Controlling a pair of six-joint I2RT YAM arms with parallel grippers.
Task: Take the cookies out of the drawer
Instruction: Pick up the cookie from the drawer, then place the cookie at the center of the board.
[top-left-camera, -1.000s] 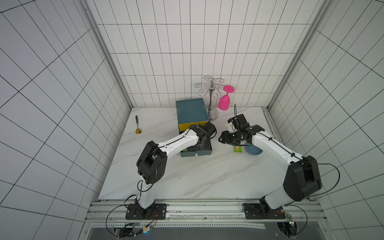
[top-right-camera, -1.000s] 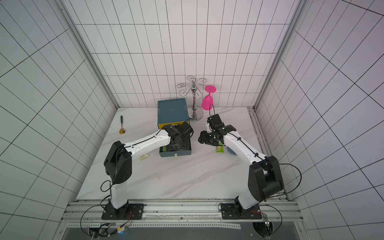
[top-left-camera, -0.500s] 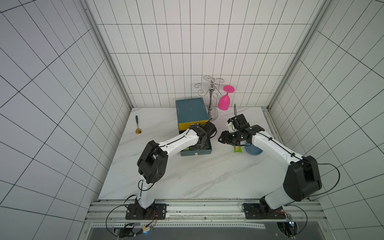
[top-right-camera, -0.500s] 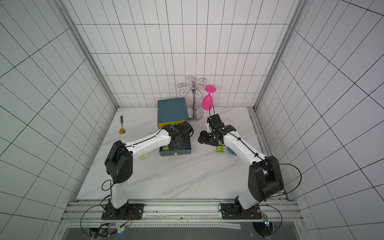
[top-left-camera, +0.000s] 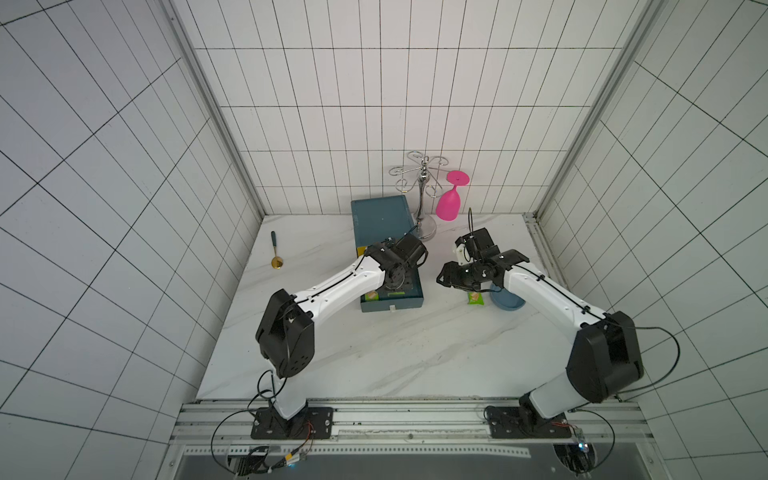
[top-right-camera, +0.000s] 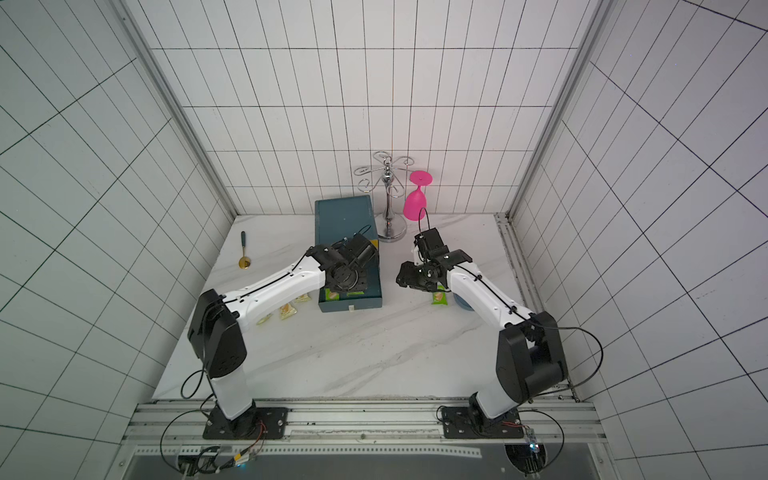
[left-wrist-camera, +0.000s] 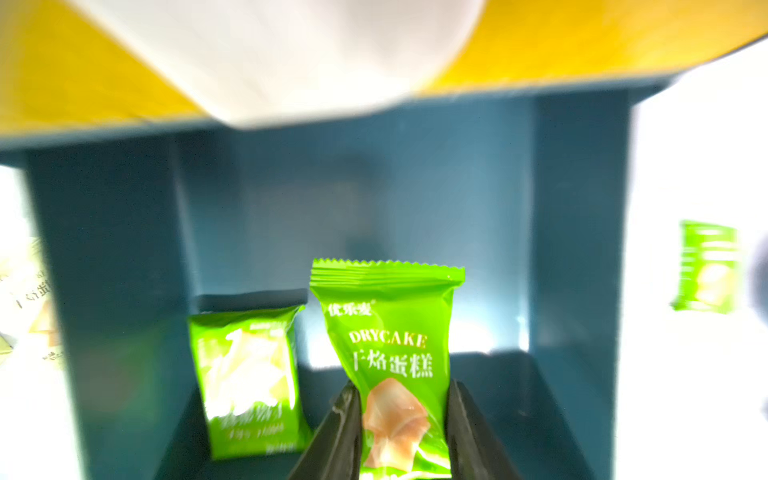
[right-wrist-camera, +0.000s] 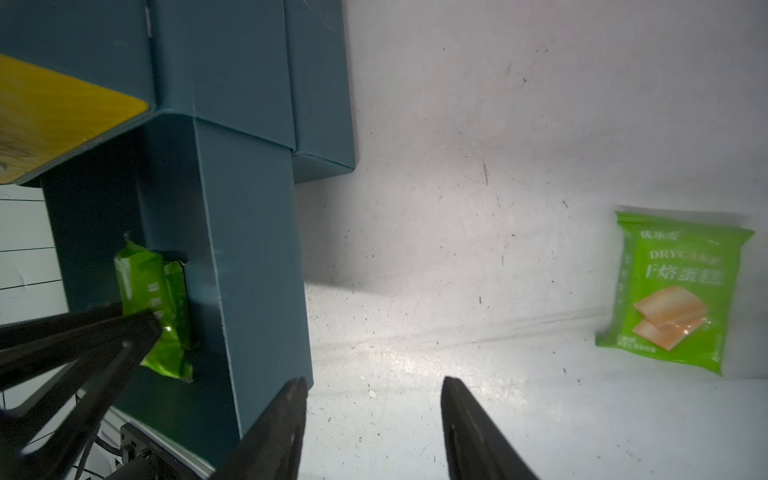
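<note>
Left wrist view has the left gripper (left-wrist-camera: 401, 395) pinched on a green packet (left-wrist-camera: 386, 345) inside the drawer (left-wrist-camera: 573, 249), with a second green packet (left-wrist-camera: 249, 382) just beside it. Right gripper (right-wrist-camera: 374, 386) hangs open and empty. A loose green packet (right-wrist-camera: 673, 291) and a few yellow packets (top-right-camera: 286, 310) already lie out on the table (top-right-camera: 353, 353), so maybe halfway done.

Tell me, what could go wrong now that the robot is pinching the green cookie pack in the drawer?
1. The left gripper pinches only one end of the held green packet; the shiny wrapper might slip out on the way up.
2. The second green packet lies close beside it and might get knocked.
3. The right gripper, open, hangs right by the drawer wall and could bump it.
</note>
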